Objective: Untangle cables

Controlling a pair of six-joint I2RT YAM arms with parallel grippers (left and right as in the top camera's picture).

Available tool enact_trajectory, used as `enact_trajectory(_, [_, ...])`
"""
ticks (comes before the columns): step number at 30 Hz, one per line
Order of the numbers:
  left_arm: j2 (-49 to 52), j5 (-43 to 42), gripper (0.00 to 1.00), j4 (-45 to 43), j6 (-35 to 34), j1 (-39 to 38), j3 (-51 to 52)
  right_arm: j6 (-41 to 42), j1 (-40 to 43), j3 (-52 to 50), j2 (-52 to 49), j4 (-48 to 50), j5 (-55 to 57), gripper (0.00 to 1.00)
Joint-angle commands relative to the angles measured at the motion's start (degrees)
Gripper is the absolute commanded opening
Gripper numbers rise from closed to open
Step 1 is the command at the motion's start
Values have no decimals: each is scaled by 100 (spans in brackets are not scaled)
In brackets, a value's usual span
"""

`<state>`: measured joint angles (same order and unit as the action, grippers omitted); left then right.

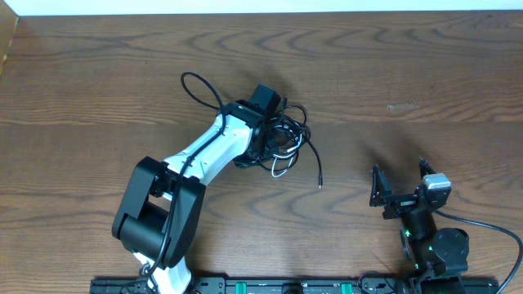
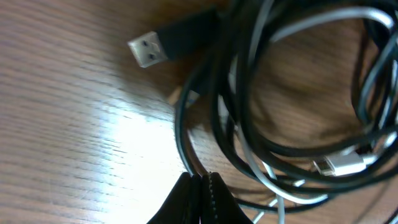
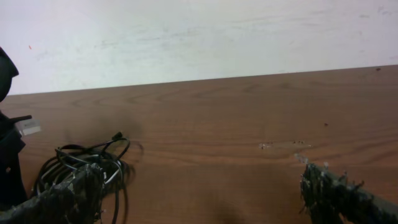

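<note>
From above, the cables (image 1: 286, 135) lay in one heap near the table's (image 1: 409, 65) middle, half hidden under the left arm's wrist. One loose black end (image 1: 315, 167) trailed toward the near side.

The left wrist camera showed the left gripper (image 2: 200, 186). Its fingers were pressed together, and a black strand ran right up to their tips. I could not tell whether it was pinched. That view also showed two plug ends, a USB plug (image 2: 148, 48) and a small silvery connector (image 2: 341, 165). At least one white cord ran among several black ones, too overlapped to count.

The right gripper (image 1: 400, 170) stood well apart near the front edge, jaws spread wide. Its own camera looked across bare wood to the far edge and a pale wall (image 3: 186, 31). Open wood lay between it and the heap.
</note>
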<state>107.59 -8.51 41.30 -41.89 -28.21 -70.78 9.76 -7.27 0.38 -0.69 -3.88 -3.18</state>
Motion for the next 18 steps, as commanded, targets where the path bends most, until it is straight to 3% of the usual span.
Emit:
enact_trajectory(1, [-37, -673, 8, 11, 535, 101, -133, -83, -31, -7, 13, -24, 2, 99])
enact_trajectory(9, [-393, -2238, 7, -52, 592, 411, -136, -83, -31, -7, 13, -24, 4, 99])
enact_trajectory(14, [-592, -2385, 9, -44, 592, 461, -136, -83, -31, -7, 13, -24, 4, 99])
enact_trajectory(17, [-570, -2363, 27, 4, 708, 435, -133, -83, -31, -7, 13, -24, 2, 99])
enact_trajectory(18, [-562, -2304, 41, 46, 813, 400, -133, -83, -31, -7, 13, -24, 2, 99])
